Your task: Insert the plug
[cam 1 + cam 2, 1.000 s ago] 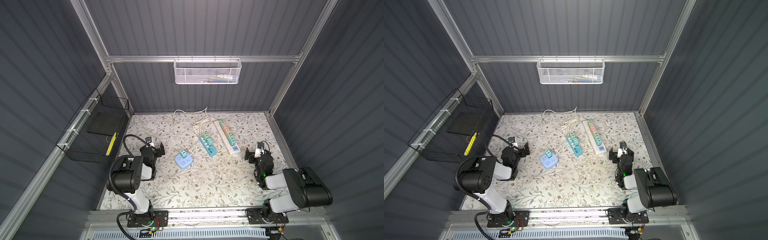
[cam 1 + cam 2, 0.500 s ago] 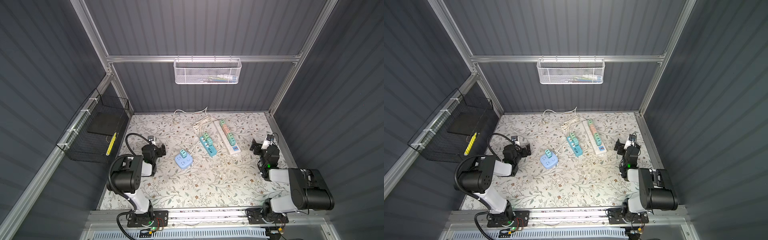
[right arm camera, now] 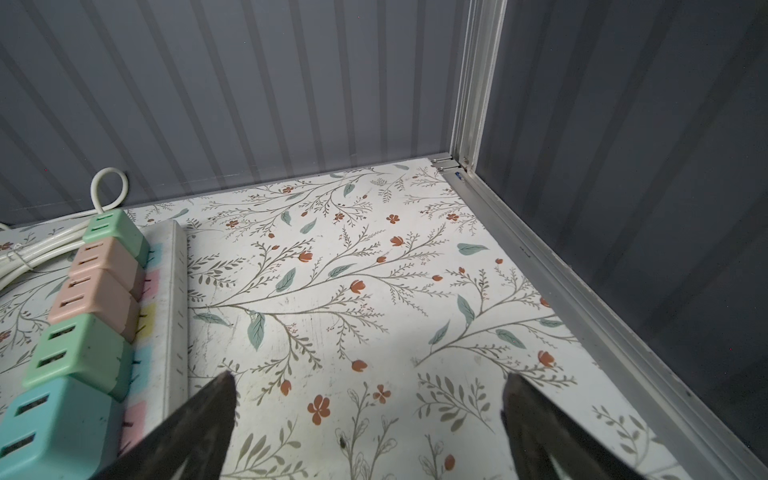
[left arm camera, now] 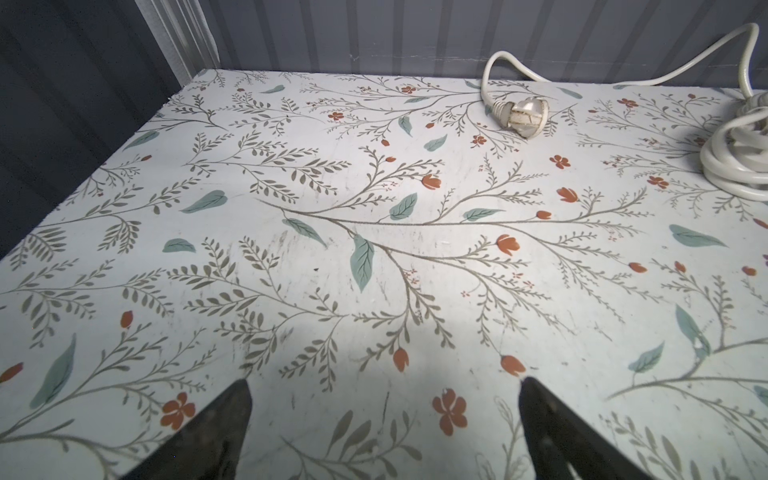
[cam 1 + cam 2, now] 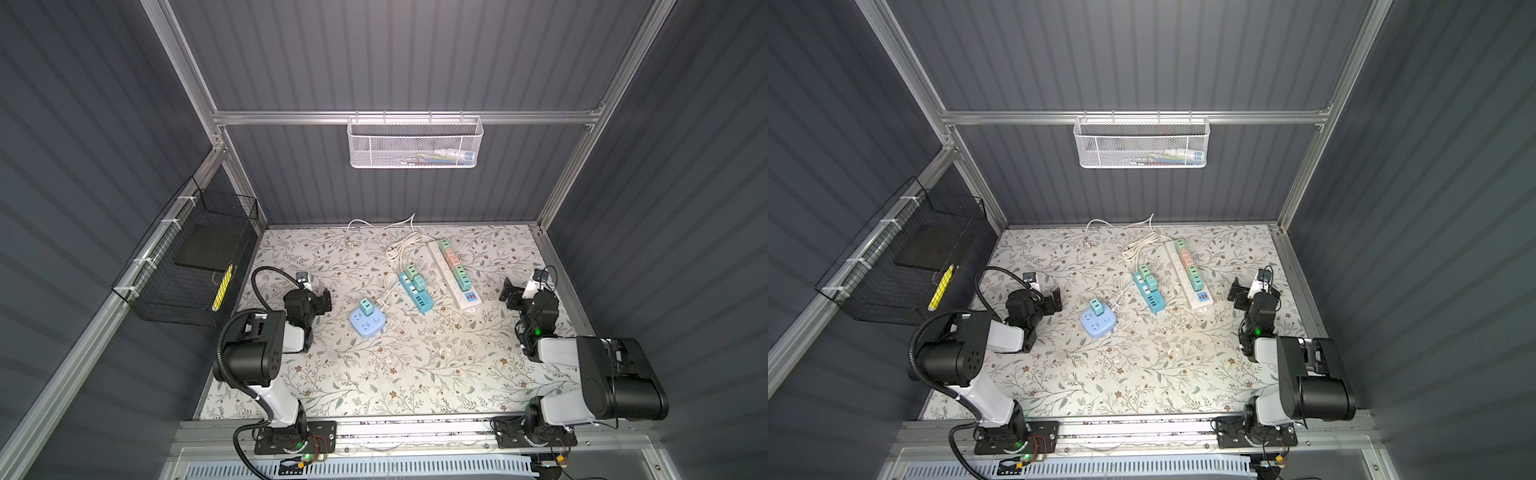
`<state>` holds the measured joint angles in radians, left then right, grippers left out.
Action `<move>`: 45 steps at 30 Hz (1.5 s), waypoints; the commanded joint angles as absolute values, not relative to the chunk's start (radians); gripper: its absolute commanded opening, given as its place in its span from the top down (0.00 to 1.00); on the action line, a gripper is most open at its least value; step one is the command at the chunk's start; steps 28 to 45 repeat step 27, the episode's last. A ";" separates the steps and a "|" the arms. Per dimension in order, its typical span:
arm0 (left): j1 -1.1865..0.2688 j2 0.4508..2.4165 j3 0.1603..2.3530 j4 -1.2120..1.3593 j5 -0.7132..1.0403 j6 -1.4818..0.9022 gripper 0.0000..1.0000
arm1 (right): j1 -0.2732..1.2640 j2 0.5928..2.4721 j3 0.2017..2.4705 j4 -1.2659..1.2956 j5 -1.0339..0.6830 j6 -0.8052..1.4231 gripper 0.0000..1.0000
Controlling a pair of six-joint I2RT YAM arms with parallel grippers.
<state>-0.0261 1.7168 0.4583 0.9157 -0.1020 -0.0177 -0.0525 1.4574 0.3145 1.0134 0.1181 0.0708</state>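
Left wrist view alone shows the plug [image 4: 524, 116] close up: white, loose on the flowered table [image 4: 291, 249] near the back wall, well ahead of the left gripper [image 4: 385, 382], whose jaws stand apart, empty. Right wrist view shows the right gripper [image 3: 369, 376] spread wide and empty beside the white power strip [image 3: 174, 291]. Both top views alone show the blue strip [image 5: 423, 301] and square socket block [image 5: 368, 326].

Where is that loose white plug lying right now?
In both top views the white plug lies on the floral tabletop near the back wall, left of the coiled white cord and behind the blue square socket.
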 commanded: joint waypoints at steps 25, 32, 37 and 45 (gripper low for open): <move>-0.060 1.721 0.483 0.894 -0.121 0.028 0.00 | -0.044 1.461 0.317 0.991 0.118 0.071 0.01; -0.060 1.717 0.478 0.899 -0.122 0.028 0.00 | -0.044 1.460 0.317 0.991 0.118 0.072 0.01; -0.060 1.717 0.478 0.899 -0.122 0.028 0.00 | -0.044 1.460 0.317 0.991 0.118 0.072 0.01; -0.060 1.717 0.478 0.899 -0.122 0.028 0.00 | -0.044 1.460 0.317 0.991 0.118 0.072 0.01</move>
